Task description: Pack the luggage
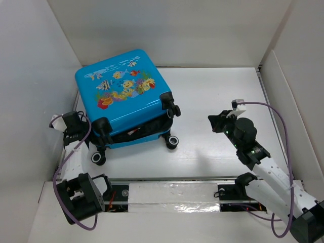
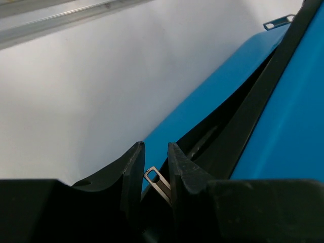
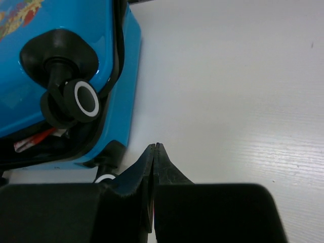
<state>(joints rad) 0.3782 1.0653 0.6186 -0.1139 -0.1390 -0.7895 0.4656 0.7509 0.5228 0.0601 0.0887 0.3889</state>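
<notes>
Luggage (image 1: 124,93) lying print-up at far left of table (image 1: 217,91), seam gaping near wheels. Left gripper (image 2: 154,149) at seam, fingers narrowly apart around metal zipper pull (image 2: 153,177); can't tell if clamped. Right gripper (image 3: 155,149) pressed together, just right of luggage.

1. A white tabletop (image 1: 217,101) with a faint grain is seen.
2. It is enclosed by white panels (image 1: 167,25) at left, back and right.
3. A taped metal rail (image 1: 167,195) is fixed along its near edge.
4. Soft shadows are cast by even light.
</notes>
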